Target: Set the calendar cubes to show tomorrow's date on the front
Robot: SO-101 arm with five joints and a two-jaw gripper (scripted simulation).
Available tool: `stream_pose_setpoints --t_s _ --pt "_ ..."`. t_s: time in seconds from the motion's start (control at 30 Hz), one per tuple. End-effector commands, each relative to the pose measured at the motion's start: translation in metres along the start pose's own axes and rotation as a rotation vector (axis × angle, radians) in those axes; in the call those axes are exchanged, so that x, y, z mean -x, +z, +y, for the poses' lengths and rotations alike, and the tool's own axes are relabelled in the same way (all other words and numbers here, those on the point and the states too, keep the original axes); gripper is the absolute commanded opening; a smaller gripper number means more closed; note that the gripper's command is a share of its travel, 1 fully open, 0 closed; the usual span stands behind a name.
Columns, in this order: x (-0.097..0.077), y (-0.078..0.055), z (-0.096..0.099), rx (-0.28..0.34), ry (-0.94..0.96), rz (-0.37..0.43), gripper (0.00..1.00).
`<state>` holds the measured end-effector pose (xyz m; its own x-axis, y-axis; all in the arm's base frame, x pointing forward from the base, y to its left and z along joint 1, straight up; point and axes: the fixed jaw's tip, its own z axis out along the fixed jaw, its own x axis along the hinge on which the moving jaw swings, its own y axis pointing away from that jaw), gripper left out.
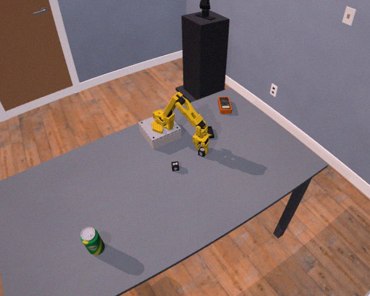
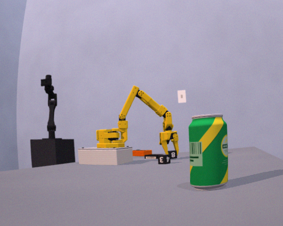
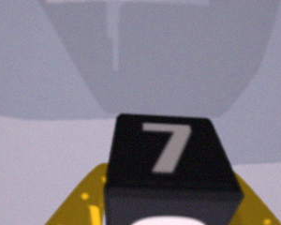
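grey table (image 1: 140,203) (image 2: 112,194) | green-yellow can (image 1: 92,241) (image 2: 208,151) upright | black cube (image 1: 174,166) (image 2: 164,159) | orange meter (image 1: 224,105) (image 2: 142,152) | white base block (image 1: 166,139) (image 2: 97,156)
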<state>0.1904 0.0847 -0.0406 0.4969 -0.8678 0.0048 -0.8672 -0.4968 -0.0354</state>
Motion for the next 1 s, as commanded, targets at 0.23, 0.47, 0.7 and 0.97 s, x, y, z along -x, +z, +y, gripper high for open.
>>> stream_pose_setpoints --t_s 0.23,0.47,0.7,0.97 --pt "-0.0012 0.0076 0.0056 0.022 0.008 -0.003 0.0" --pt "-0.0012 0.0076 0.0056 0.022 0.008 -0.003 0.06" --pt "-0.0012 0.0076 0.0056 0.022 0.008 -0.003 0.18" --pt "-0.0012 0.0076 0.0056 0.022 0.008 -0.003 0.19"
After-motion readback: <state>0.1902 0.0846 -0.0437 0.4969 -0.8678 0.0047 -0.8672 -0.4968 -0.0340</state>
